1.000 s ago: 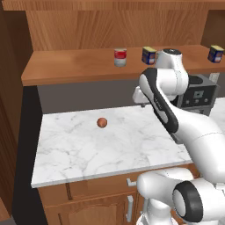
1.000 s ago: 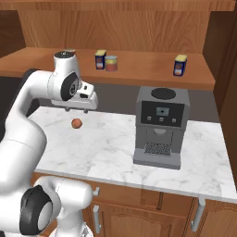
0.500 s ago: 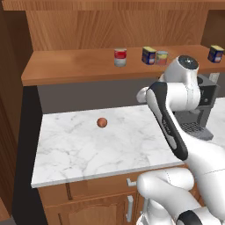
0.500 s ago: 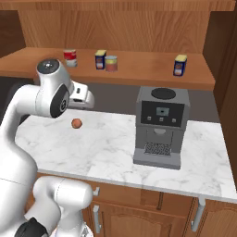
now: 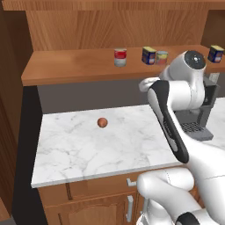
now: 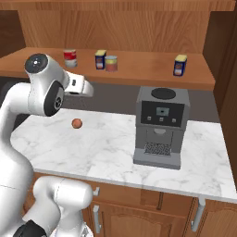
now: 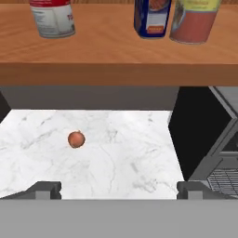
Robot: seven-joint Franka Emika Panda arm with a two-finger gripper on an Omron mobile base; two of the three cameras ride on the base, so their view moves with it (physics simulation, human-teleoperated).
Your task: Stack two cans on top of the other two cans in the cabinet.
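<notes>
Left base view: four cans stand unstacked on the cabinet (image 5: 66,70) shelf; the far blue can (image 5: 215,53) is clear of the arm.
Right base view: red-and-white can (image 6: 70,58) leftmost.
Hand view: claw (image 7: 118,189) wide open, empty, over the bench (image 7: 121,153); can tops cropped.

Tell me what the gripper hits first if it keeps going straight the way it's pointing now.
Probably the shelf's front edge or the dark wall just under it. The open gripper faces them across the counter, with the ball lower and to one side of that line. Depth is hard to judge here.
</notes>
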